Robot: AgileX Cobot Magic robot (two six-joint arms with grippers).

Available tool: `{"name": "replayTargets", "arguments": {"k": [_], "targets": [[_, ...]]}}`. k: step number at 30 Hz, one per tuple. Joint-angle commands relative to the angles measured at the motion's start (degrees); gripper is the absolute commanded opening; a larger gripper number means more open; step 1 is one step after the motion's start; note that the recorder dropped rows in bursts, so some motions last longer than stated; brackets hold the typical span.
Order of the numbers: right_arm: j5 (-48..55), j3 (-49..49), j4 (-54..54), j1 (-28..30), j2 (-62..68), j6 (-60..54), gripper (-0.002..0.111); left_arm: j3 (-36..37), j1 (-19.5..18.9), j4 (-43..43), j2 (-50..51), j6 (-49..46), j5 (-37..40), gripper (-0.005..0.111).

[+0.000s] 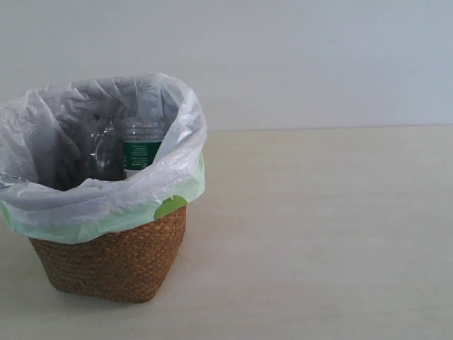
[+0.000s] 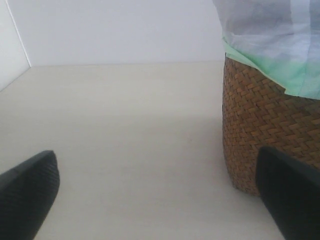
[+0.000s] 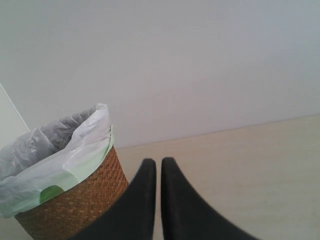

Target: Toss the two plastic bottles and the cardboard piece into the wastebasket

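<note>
The brown wicker wastebasket [image 1: 113,262] with its white bag liner stands at the left of the exterior view. Inside it a clear bottle with a green-and-white label [image 1: 141,152] stands upright, and a second clear bottle [image 1: 101,149] leans beside it; its label is hidden. The cardboard piece is out of view. Neither arm shows in the exterior view. My left gripper [image 2: 157,195] is open over bare table, the wastebasket [image 2: 260,120] right beside one finger [image 2: 292,200]. My right gripper [image 3: 158,167] is shut on nothing, with the wastebasket [image 3: 70,205] close to one side.
The pale beige table [image 1: 318,234] stretches right of the basket. A plain white wall [image 1: 283,57] backs it. A wall corner [image 2: 20,45] shows in the left wrist view.
</note>
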State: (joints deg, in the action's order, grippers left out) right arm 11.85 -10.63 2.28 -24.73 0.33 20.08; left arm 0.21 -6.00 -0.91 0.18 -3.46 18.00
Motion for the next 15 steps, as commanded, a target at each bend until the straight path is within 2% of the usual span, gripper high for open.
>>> {"name": "replayTargets", "arguments": {"k": [1,15], "targets": [[0.14,0.34,0.13,0.19,-0.33,0.17,0.000,-0.21,-0.14,-0.12,-0.18,0.50,-0.42,0.108],[0.03,0.34,0.23,0.29,-0.33,-0.07,0.000,-0.21,-0.14,-0.12,-0.18,0.50,-0.42,0.108]]}}
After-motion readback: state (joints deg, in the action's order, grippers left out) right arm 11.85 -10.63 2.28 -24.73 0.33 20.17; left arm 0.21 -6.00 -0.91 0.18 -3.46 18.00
